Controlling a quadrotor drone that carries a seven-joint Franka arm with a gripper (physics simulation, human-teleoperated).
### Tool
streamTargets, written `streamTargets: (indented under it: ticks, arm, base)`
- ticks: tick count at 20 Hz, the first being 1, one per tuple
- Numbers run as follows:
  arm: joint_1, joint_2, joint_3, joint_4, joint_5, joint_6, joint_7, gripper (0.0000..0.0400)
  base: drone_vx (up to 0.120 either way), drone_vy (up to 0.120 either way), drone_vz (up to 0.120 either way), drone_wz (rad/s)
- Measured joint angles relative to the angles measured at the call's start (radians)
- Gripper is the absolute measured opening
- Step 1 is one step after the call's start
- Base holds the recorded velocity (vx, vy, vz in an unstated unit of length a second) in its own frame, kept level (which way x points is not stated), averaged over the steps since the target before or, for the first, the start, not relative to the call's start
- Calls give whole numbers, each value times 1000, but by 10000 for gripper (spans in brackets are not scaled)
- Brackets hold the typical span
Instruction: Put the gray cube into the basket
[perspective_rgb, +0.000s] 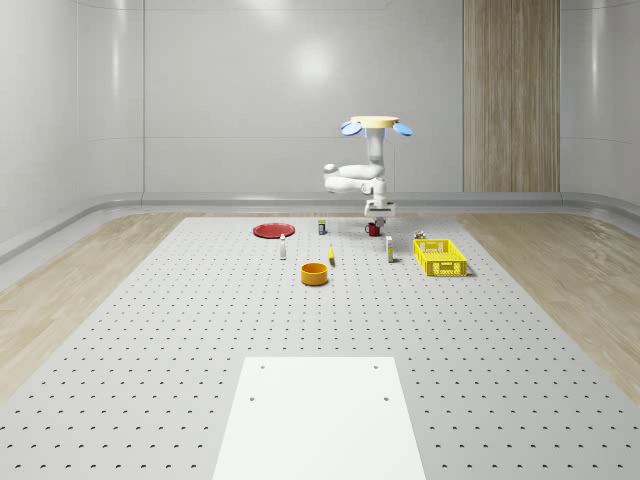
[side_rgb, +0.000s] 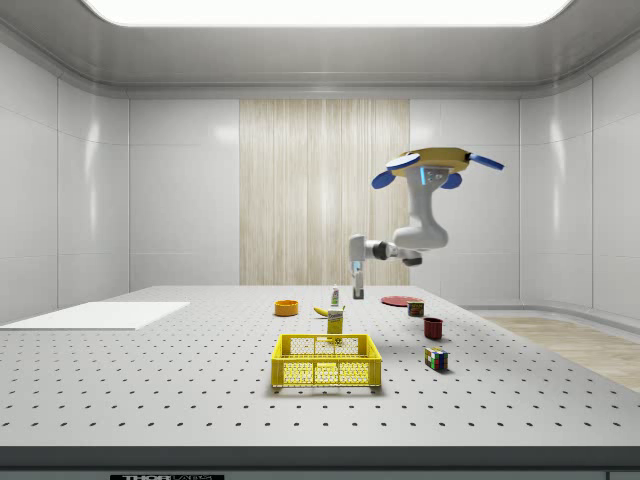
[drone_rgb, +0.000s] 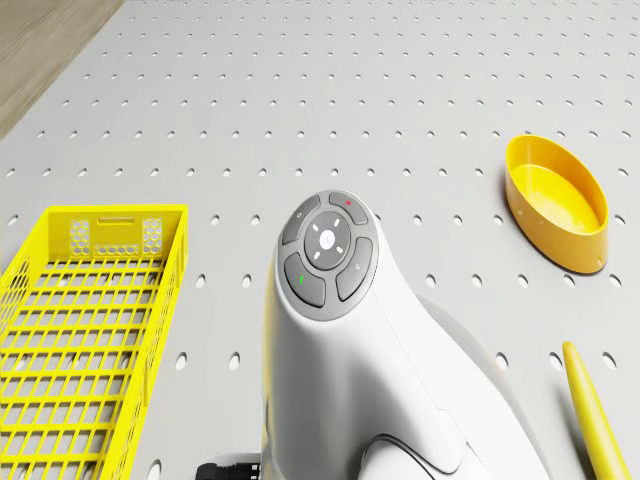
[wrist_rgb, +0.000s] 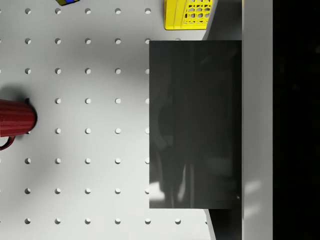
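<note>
Nearest the whole-scene camera lies a white panel (perspective_rgb: 320, 415), flat on the gray perforated bench (perspective_rgb: 150, 330).

At the far end, the drone (perspective_rgb: 375, 125) hovers well above the bench, with its white arm (perspective_rgb: 352, 178) folded beneath it. The gripper (perspective_rgb: 377, 212) hangs straight down, off to one side of a red mug (perspective_rgb: 373, 229).

In the wrist view the fingers (wrist_rgb: 257, 125) are clamped on the gray cube (wrist_rgb: 195, 125). One pad lies flush along the cube's side. The cube is held clear of the bench, which shows below it.

Clock directions below are read on the whole-scene view, from the gripper:
- **Yellow basket** (perspective_rgb: 440, 257): sits on the bench at about 4 o'clock, near but apart.
- **Small bottle** (perspective_rgb: 389, 250): stands upright at about 5 o'clock, between the mug and the basket's near-left side.
- **Multicolored puzzle cube** (perspective_rgb: 420, 237): rests just off the basket's far corner, at about 4 o'clock.
- **Flat red plate** (perspective_rgb: 273, 230): lies at 9 o'clock, well apart.
- **Orange bowl** (perspective_rgb: 315, 273): sits at 7 o'clock.
- **Banana** (perspective_rgb: 331, 255): lies just beyond the bowl.
- **Second small bottle** (perspective_rgb: 283, 248): stands at 8 o'clock, near the plate.
- **Little dark box** (perspective_rgb: 322, 227): sits at 9 o'clock, between the plate and the mug.
</note>
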Motion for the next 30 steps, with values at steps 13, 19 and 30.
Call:
streamTargets:
  ticks: [13,19,30]
  arm:
    - [-7,-24,4,1,11,23,5,250]
    - [-9,-34,6,2,15,32,8,250]
    - [-14,-51,9,3,22,47,11,250]
  base:
    - [120,120,0,0]
    - [120,120,0,0]
    - [80,120,-18,0]
